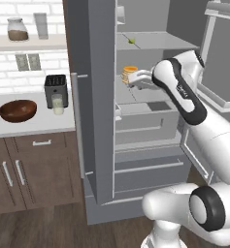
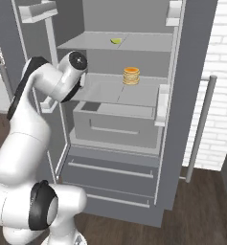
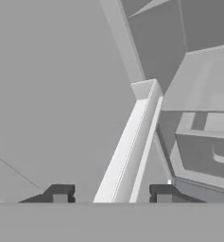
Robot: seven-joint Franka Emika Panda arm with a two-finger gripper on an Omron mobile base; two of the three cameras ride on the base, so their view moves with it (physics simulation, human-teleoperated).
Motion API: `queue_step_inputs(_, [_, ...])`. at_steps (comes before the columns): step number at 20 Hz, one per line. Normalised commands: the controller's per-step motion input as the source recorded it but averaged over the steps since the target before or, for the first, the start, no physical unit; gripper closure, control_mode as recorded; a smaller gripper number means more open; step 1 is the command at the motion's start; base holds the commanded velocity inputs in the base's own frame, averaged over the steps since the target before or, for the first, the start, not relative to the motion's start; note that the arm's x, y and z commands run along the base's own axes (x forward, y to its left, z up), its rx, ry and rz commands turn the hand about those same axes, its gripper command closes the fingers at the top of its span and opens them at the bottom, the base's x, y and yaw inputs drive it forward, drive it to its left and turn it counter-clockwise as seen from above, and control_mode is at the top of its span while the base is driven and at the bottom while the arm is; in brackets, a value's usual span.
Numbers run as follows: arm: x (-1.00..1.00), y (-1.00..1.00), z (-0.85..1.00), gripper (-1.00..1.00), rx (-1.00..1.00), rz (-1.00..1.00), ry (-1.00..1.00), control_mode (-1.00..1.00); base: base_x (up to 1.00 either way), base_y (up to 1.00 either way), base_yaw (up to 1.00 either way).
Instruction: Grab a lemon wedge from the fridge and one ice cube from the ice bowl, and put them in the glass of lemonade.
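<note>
Item: tall matte grey fridge (image 1: 99, 121), doors open; small green lemon wedge (image 2: 116, 41) mid top shelf. My gripper (image 3: 112, 194) stands parted, empty, short of a pale door-shelf rail (image 3: 127, 146). Risk, I judge: snagging that rail while reaching upward.

The tall matte grey fridge (image 1: 99, 121) stands with both upper doors swung open, long silver bar handles on the door edges, two drawers closed below. On its top shelf lies a small yellow-green lemon wedge (image 2: 116, 41), toward 12 o'clock in the open compartment. On the white counter at 9 o'clock from the fridge sits the wide, shallow, glossy reddish-brown wooden ice bowl (image 1: 17, 110). At its 3 o'clock, upright just before a black toaster, stands the small clear tumbler of pale lemonade (image 1: 57, 104).
</note>
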Motion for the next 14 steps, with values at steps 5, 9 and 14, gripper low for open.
queue_step_inputs(5, [0.1, 0.48, 0.11, -1.0, 0.06, 0.09, 0.0, -1.0, 0.0, 0.0, 0.0])
queue_step_inputs(9, [0.24, 0.41, 0.18, -1.0, 0.0, 0.01, 0.0, -1.0, 0.0, 0.0, 0.0])
queue_step_inputs(14, [0.41, 0.08, 0.13, -1.0, 0.0, 0.0, 0.0, -1.0, 0.0, 0.0, 0.0])
